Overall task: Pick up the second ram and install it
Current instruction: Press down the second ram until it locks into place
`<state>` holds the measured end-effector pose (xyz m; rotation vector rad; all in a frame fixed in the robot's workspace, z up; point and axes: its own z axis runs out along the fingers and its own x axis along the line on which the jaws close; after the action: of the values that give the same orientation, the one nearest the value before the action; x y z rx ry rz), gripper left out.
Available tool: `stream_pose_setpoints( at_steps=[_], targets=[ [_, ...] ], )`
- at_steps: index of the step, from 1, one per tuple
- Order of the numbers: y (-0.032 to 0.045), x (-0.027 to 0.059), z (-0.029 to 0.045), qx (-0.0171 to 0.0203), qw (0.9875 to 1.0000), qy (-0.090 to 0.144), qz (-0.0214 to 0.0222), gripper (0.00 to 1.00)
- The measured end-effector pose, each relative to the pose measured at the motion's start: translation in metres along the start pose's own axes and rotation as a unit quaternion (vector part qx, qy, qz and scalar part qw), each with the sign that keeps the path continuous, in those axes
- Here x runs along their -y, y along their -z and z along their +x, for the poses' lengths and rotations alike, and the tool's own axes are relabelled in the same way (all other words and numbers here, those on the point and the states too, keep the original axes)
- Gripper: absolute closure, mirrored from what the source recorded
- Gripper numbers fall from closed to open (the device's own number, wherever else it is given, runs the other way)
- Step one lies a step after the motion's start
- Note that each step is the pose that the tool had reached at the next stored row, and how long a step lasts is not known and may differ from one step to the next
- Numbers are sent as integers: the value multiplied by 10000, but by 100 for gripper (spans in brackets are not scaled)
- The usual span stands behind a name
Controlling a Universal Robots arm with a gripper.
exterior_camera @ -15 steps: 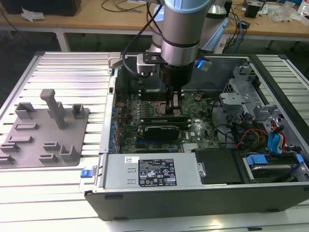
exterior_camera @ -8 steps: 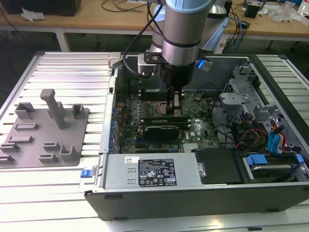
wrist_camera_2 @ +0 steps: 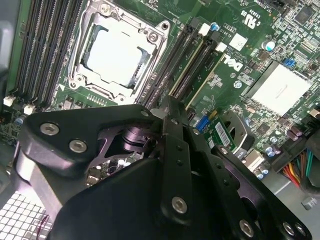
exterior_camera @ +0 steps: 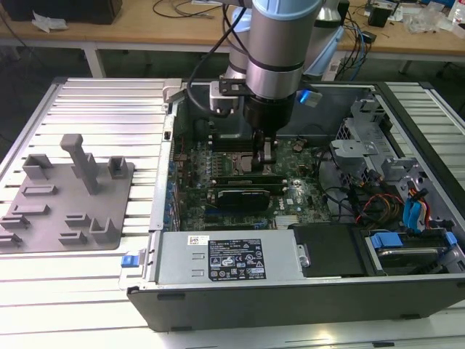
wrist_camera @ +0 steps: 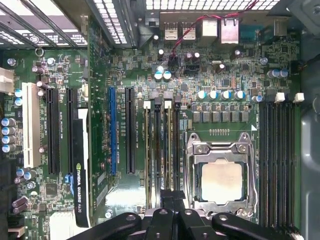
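This is a robotics lab: an open black computer case (exterior_camera: 290, 291) lies on a ribbed metal counter (exterior_camera: 94, 109), with cluttered wooden desks (exterior_camera: 167, 29) far behind.

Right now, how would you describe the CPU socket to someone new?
Inside the open computer case, find the green motherboard. The CPU socket sits between two banks of long black memory slots; it is a square silver frame, they are thin strips.

We could not tell whether the gripper (wrist_camera_2: 172, 107) held the second ram; its black linkage hid the slots beneath, and the fixture plate (exterior_camera: 43, 218) was cut off by the exterior view's left edge.
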<state>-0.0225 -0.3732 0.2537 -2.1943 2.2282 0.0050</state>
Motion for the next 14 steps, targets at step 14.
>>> stream_pose_setpoints(
  at_steps=[14],
  targets=[
    [-15,141,-2,0,10000,0,0,92]
  ],
)
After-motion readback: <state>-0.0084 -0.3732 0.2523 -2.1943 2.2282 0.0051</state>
